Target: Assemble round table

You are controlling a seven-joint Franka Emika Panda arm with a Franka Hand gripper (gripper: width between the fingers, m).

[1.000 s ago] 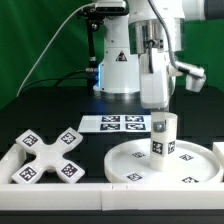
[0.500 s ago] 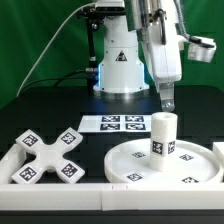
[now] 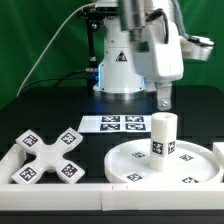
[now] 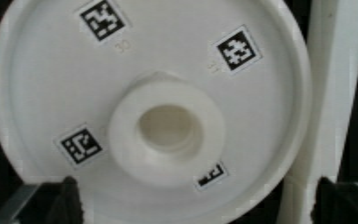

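Black tabletop against a green backdrop, edged with white rails (image 3: 60, 190) along the front. Counted among the round table's parts: one disc (image 3: 200, 168), one post (image 3: 160, 128), one cross base (image 3: 45, 155). Lying flat toward the exterior view's right, the disc, with four tags showing in the wrist view. Standing upright on the disc's middle, the post, long axis vertical, two tags visible on its side. Lying flat and well apart at the exterior view's left, the cross base, with four arms splayed diagonally and one tag on each. Behind the parts, one marker board (image 3: 122, 123). Hanging just above the post, the gripper (image 3: 164, 102). Fingers (image 4: 55, 200) spread wide, well outside the post's width, holding nothing.
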